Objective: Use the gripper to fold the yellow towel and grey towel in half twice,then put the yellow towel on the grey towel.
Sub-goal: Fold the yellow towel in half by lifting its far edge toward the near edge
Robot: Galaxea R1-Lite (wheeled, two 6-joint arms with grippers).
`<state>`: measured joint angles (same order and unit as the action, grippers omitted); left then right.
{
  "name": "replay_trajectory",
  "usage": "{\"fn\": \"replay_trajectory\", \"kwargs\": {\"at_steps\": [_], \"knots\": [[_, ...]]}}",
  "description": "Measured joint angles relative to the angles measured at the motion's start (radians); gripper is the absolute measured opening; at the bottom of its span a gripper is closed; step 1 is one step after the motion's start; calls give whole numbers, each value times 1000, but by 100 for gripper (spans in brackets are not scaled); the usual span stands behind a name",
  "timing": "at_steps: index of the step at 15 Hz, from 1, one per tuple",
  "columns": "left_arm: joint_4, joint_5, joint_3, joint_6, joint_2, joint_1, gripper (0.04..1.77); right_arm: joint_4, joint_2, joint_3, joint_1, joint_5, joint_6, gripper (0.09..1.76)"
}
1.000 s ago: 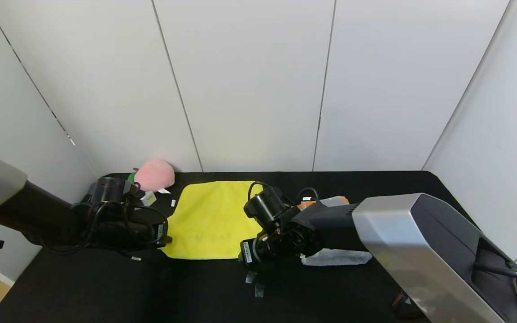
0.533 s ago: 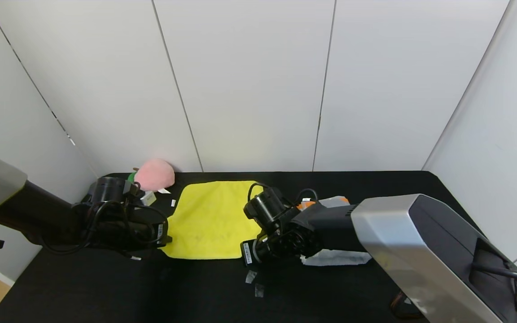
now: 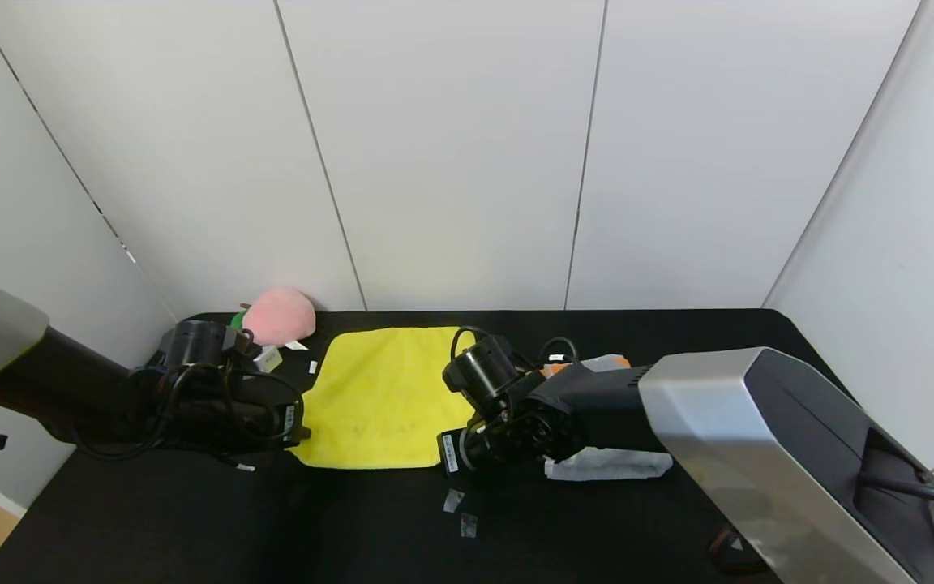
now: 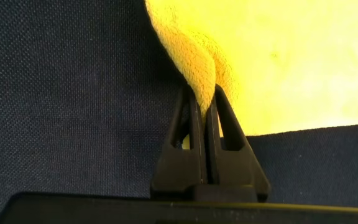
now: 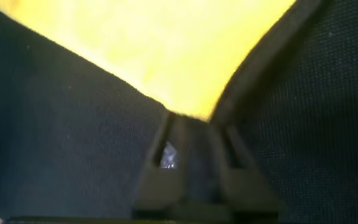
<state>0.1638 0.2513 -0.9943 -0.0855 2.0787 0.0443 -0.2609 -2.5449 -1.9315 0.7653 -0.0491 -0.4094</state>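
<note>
Left jaws pinch yellow towel [image 3: 382, 397] near a corner; right jaws open at another.

Fluffy plush yellow towel [image 4: 278, 56]; matt black woven tabletop cloth [image 4: 61, 112]; matt plastic left gripper [image 4: 205, 118].

The yellow towel [image 3: 382, 395] lies spread flat; the grey towel [image 3: 609, 464] lies beside it, mostly hidden.

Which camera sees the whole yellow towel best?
The head view: the yellow towel lies spread flat, nearly all visible. The left wrist view shows only a pinched corner; the right wrist view only one blurry corner.
</note>
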Motion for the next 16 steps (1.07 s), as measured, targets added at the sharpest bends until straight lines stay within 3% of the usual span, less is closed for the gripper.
{"fn": "replay_trajectory", "kwargs": {"at_steps": [3, 6, 10, 16], "knots": [[0, 0, 0, 0, 0, 0, 12, 3, -1, 0, 1, 3, 0, 82], [0, 0, 0, 0, 0, 0, 12, 10, -5, 0, 1, 2, 0, 110], [0, 0, 2, 0, 1, 0, 12, 20, -9, -2, -8, 1, 0, 132], [0, -1, 5, 0, 1, 0, 12, 27, -11, -1, -21, 4, -1, 146]]}}
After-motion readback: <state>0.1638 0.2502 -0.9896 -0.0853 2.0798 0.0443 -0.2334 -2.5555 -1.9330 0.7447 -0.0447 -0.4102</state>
